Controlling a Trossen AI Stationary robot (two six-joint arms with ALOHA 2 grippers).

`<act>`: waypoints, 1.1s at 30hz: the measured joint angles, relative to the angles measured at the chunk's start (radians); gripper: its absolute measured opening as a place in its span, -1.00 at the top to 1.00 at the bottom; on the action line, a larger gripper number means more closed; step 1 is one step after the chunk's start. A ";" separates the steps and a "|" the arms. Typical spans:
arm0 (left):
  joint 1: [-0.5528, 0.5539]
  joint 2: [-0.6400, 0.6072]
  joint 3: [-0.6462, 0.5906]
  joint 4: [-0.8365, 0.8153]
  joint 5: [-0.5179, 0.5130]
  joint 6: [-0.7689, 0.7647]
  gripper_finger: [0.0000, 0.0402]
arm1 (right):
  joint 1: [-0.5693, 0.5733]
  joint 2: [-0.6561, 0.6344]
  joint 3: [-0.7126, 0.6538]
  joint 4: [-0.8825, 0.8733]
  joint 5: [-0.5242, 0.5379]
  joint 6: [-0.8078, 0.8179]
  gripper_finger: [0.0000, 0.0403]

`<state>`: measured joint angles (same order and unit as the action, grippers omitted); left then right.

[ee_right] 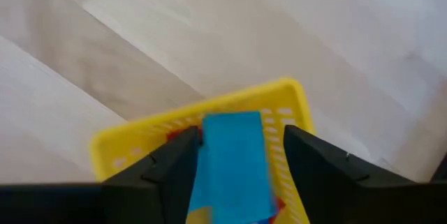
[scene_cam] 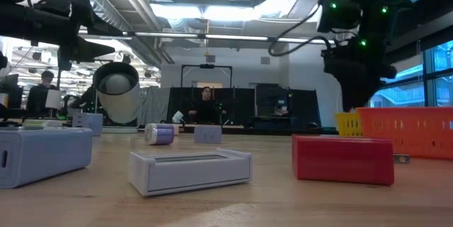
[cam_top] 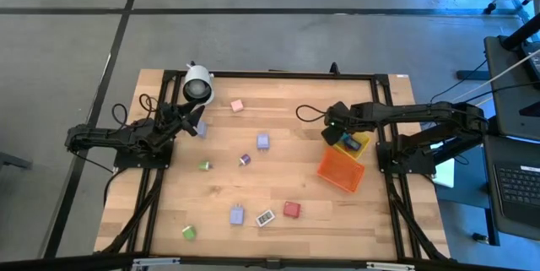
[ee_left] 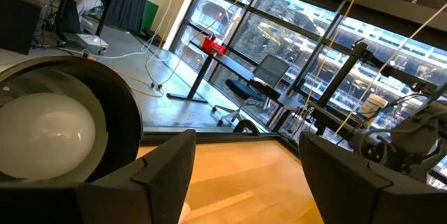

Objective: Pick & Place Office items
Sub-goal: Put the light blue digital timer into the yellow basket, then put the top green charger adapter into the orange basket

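Small office items lie scattered on the wooden table: a pink one point(cam_top: 237, 105), lavender ones point(cam_top: 262, 142) point(cam_top: 237, 214), a purple one point(cam_top: 245, 160), green ones point(cam_top: 205, 165) point(cam_top: 187, 232), a white one point(cam_top: 265, 218) and a red one point(cam_top: 291, 209). My right gripper point(cam_top: 337, 133) points steeply down over the yellow bin point(ee_right: 279, 102), open, with a blue piece point(ee_right: 234, 165) below its fingers. My left gripper point(ee_left: 244, 175) waits open and level at the table's left, beside the white cylinder point(cam_top: 197, 84). My right gripper's fingers stand above the blue piece, which lies in the yellow bin. A gap shows between the piece and one finger point(ee_right: 314, 165). Whether the other finger point(ee_right: 171, 172) touches the piece, I cannot tell.
An orange bin point(cam_top: 341, 170) lies tilted just nearer than the yellow one, at the table's right. A red piece point(ee_right: 183, 135) shows inside the yellow bin. A black frame point(cam_top: 278, 73) runs along the table's far edge. People sit in the room beyond.
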<state>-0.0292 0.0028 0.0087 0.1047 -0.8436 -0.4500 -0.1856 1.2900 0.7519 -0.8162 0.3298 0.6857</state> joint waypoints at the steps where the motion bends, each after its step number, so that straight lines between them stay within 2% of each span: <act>1: 0.000 0.000 0.000 0.000 0.000 0.000 -0.25 | 0.000 0.000 0.012 0.000 0.000 -0.010 -0.09; 9: 0.000 0.000 0.000 0.000 0.000 0.000 -0.25 | 0.000 0.000 0.124 -0.006 -0.001 -0.040 -0.21; 18: 0.000 0.000 0.000 0.003 -0.009 -0.014 -0.25 | 0.024 0.000 0.267 -0.007 0.023 -0.066 -0.22; 24: 0.000 0.000 0.000 0.011 -0.018 -0.296 -0.25 | 0.033 0.000 0.330 0.011 0.055 -0.068 -0.22; 27: 0.000 0.000 0.000 0.011 -0.052 -0.354 -0.25 | 0.033 0.000 0.341 0.046 0.065 -0.067 -0.22; 30: 0.000 0.000 0.000 0.011 -0.160 -0.305 -0.25 | 0.033 0.000 0.342 0.074 0.088 -0.044 -0.22; 33: 0.000 0.000 0.000 0.010 -0.207 -0.256 -0.25 | 0.033 0.000 0.342 0.083 0.113 -0.014 -0.22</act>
<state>-0.0288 0.0026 0.0086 0.1143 -1.0507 -0.7062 -0.1524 1.2903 1.0935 -0.7327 0.4430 0.6717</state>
